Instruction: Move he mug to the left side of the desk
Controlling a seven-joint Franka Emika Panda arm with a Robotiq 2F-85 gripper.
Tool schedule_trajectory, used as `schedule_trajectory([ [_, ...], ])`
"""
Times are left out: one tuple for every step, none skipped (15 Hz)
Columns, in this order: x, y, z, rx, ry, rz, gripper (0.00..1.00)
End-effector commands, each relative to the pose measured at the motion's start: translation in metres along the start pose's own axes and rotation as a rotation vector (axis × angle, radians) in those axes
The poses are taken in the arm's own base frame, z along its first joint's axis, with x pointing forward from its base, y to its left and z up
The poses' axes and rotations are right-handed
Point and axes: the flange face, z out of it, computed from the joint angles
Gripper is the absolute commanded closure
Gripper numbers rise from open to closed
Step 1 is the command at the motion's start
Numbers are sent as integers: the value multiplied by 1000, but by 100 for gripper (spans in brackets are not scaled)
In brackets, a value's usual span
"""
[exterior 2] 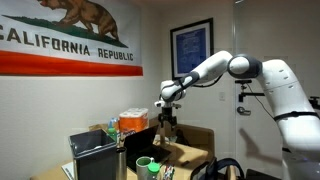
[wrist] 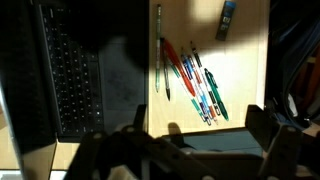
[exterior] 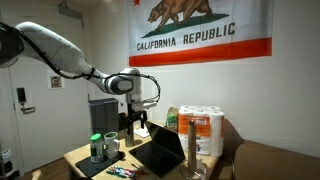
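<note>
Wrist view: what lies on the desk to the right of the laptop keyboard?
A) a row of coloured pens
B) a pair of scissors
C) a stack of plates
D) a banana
A: several red, green and blue pens lie side by side on the desk, right of the laptop keyboard.

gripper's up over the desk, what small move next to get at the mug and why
Probably shift the gripper sideways toward the mug before lowering. It hangs open and empty above the desk, and the wrist view shows pens and the laptop below, no mug, so it seems not yet lined up.
</note>
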Motion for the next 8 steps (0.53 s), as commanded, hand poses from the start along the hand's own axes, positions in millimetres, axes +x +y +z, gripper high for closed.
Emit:
schedule_trajectory([
  [1,0,-2,-1,1,-1,0],
  [1,0,2,4,1,-1,0],
  [1,0,7,12,2,-2,0],
  [2,0,11,18,2,-3,0],
  [3,1,13,21,3,-4,0],
  [3,1,14,23,3,-4,0],
  [3,1,14,22,3,-4,0],
  [2,1,14,22,3,-4,0],
])
